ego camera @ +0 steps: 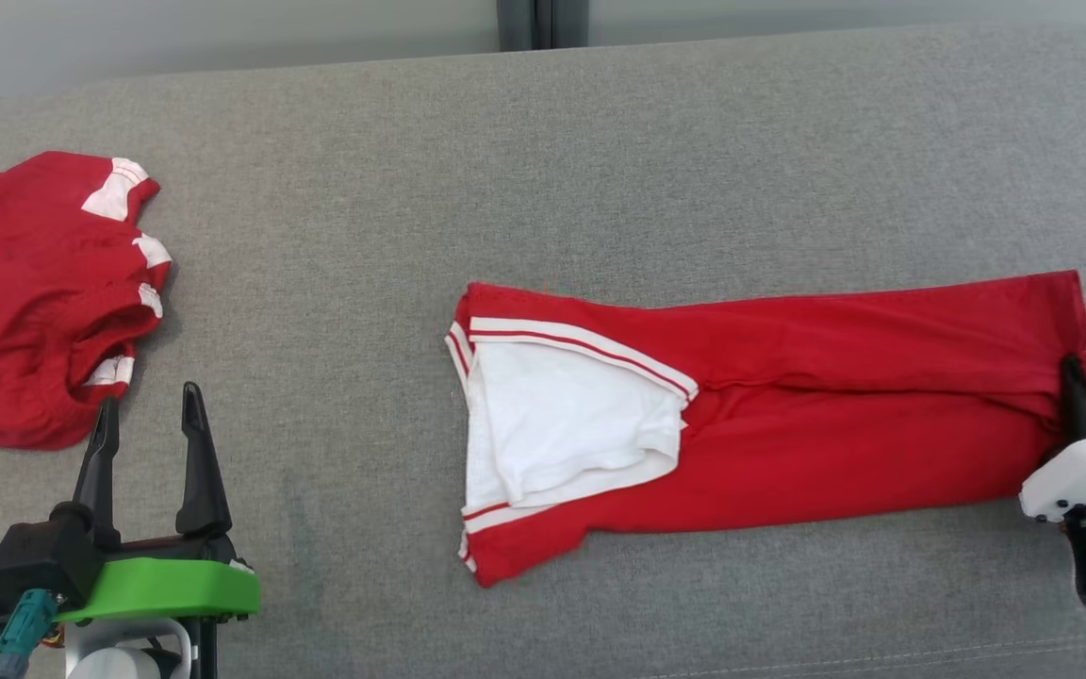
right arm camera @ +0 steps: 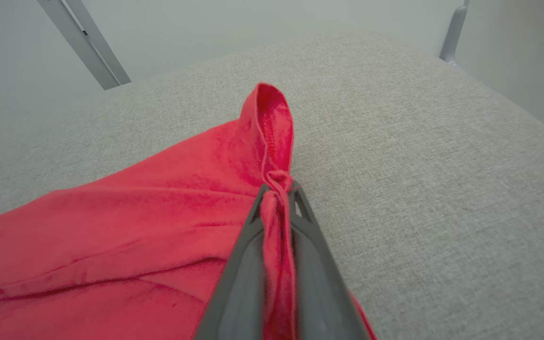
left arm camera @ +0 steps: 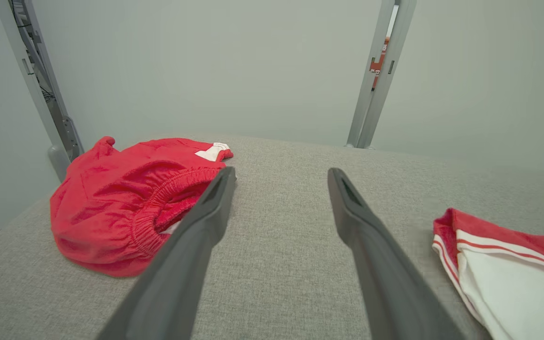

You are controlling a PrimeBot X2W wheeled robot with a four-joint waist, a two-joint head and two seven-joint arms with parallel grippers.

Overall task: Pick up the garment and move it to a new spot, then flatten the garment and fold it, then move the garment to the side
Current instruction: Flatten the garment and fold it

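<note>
Garment (ego camera: 835,415) flat on grey cushion (ego camera: 600,141) | right gripper (ego camera: 1085,379) clamped on its right edge | left gripper (ego camera: 149,396) spread, empty, beside red heap (ego camera: 24,292)

Looks like a lab or robot test booth rather than a home: a wide grey fabric-covered work surface (ego camera: 600,141) boxed in by plain pale wall panels (left arm camera: 229,61) joined by bare grey metal frame posts (left arm camera: 376,80).
</note>
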